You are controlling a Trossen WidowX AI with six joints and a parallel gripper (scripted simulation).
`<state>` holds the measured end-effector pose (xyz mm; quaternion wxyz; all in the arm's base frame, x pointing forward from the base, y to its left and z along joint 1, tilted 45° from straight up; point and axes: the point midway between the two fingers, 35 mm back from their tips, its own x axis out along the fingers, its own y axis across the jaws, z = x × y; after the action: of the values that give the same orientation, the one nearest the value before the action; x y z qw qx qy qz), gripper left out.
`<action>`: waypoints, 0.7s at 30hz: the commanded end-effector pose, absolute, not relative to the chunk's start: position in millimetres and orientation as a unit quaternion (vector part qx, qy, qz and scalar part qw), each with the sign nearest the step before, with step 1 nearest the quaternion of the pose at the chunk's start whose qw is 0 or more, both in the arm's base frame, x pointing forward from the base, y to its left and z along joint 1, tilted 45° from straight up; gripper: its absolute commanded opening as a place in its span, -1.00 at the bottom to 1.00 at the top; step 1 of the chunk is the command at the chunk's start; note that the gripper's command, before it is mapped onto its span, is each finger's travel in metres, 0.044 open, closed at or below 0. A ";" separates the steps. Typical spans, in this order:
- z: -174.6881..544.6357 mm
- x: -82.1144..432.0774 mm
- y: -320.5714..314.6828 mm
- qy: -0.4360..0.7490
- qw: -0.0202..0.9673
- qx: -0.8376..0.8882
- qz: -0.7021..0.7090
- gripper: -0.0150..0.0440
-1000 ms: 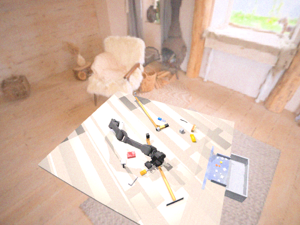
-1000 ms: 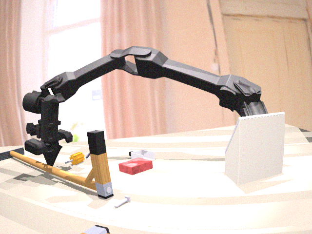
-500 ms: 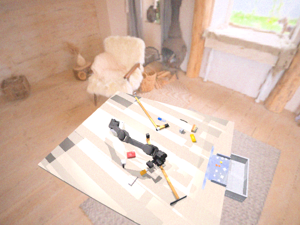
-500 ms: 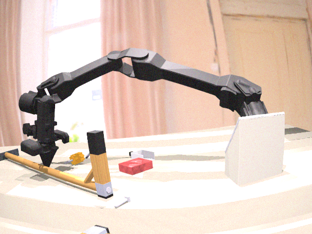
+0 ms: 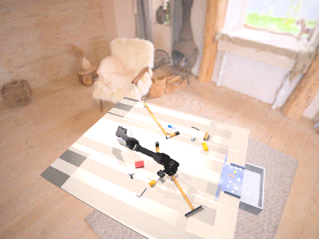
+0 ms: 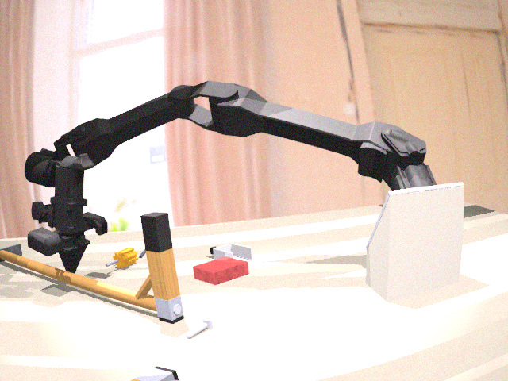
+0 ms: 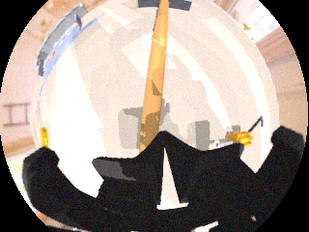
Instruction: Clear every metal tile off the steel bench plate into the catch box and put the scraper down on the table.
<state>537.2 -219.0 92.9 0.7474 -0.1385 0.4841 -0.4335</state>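
Scraper (image 5: 182,190) (image 6: 94,286) (image 7: 155,68) laid with long axis slanting past bench plate (image 5: 226,179) (image 7: 64,47), not at it; blade end nearer plate. End effector (image 5: 171,175) (image 6: 71,268) (image 7: 162,133) clenched empty beside shaft.

One scraper (image 5: 182,191) (image 6: 98,286) (image 7: 156,63), one red block (image 5: 139,164) (image 6: 221,271), one catch box (image 5: 261,187) (image 7: 57,39)

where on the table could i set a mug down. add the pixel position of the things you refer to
Likely the stretch between the red block (image 5: 139,164) (image 6: 221,271) and the white arm base (image 6: 422,246). It's crowded around the gripper (image 5: 161,177) (image 6: 73,271) (image 7: 164,134), with the scraper (image 5: 182,190) (image 6: 82,282) (image 7: 155,72) and yellow-handled tool (image 5: 152,182) (image 6: 125,257) (image 7: 239,139) close by.
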 end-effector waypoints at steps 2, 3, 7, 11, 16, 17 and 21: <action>82.1 541.0 -214.2 0.489 0.747 -0.138 -0.430 -0.49; 81.5 541.6 -213.7 0.489 0.747 -0.138 -0.430 -0.49; 80.1 543.1 -212.5 0.489 0.747 -0.138 -0.430 -0.49; 90.5 542.2 -213.2 0.482 0.749 -0.138 -0.433 -0.49; 102.6 541.5 -200.1 0.479 0.751 -0.139 -0.433 -0.49; 105.2 541.2 -197.3 0.478 0.752 -0.139 -0.433 -0.49; 108.7 540.9 -193.4 0.477 0.752 -0.139 -0.432 -0.49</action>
<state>540.7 -199.0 98.9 0.7491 -0.1400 0.4841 -0.4301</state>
